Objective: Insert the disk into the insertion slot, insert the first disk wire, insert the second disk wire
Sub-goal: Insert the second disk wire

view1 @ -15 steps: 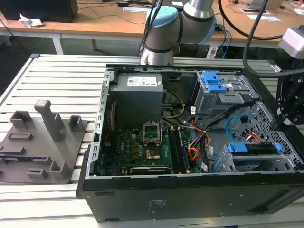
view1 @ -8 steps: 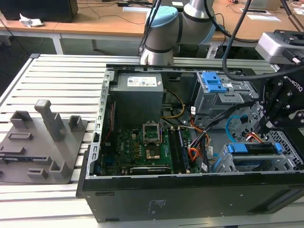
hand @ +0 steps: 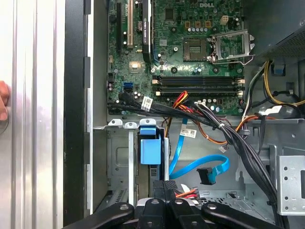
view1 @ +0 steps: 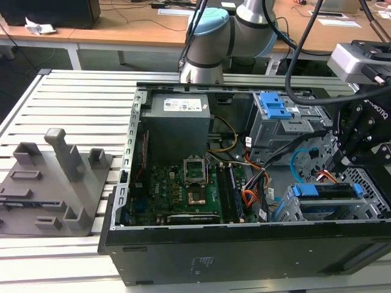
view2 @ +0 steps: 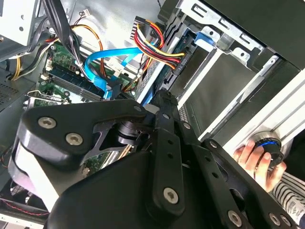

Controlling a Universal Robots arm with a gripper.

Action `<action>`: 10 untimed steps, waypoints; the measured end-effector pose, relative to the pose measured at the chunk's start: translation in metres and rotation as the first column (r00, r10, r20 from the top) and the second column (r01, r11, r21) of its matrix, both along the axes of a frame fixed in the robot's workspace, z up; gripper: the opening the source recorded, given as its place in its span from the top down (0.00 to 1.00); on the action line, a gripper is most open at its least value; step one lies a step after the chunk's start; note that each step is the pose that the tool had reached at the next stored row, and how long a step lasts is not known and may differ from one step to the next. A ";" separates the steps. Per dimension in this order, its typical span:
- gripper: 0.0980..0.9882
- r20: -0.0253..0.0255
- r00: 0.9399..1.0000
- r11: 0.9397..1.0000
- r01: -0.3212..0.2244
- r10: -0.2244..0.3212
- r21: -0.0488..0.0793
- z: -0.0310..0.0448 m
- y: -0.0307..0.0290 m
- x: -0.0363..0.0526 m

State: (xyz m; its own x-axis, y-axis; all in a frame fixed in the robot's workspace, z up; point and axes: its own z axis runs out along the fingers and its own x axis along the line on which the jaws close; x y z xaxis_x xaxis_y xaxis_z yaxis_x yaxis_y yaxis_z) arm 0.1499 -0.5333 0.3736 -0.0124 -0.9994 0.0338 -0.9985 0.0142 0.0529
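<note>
The disk (view1: 324, 190), clipped in its blue frame (hand: 150, 148), sits inside the insertion slot (view1: 305, 213), the silver cage at the case's corner on the exterior view's right. My gripper (view1: 338, 165) hovers just over the disk's cable end, fingers (hand: 162, 188) pressed together. The orange-red first disk wire (view1: 327, 177) runs up to the disk's end beside the fingertips. The light blue second disk wire (hand: 190, 167) lies loose in a loop beside the cage, its dark connector (hand: 208, 175) free. In the second wrist view the blue wire (view2: 102, 59) curves past the gripper (view2: 164, 95).
The motherboard (view1: 189, 189) and power supply (view1: 177, 122) fill the case's left half. A grey bay with a blue latch (view1: 275, 107) stands behind the cage. Black cable bundles (hand: 228, 138) cross nearby. A hand (view2: 255, 160) rests by the case. A grey fixture (view1: 55, 183) lies outside.
</note>
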 end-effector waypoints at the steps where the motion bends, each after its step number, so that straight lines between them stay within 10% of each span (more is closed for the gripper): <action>1: 0.99 0.000 1.000 1.000 0.000 0.000 0.000 0.0000 0.0000 0.0000; 10: 0.77 0.000 1.000 1.000 -0.013 0.013 0.011 0.0003 0.0000 0.0000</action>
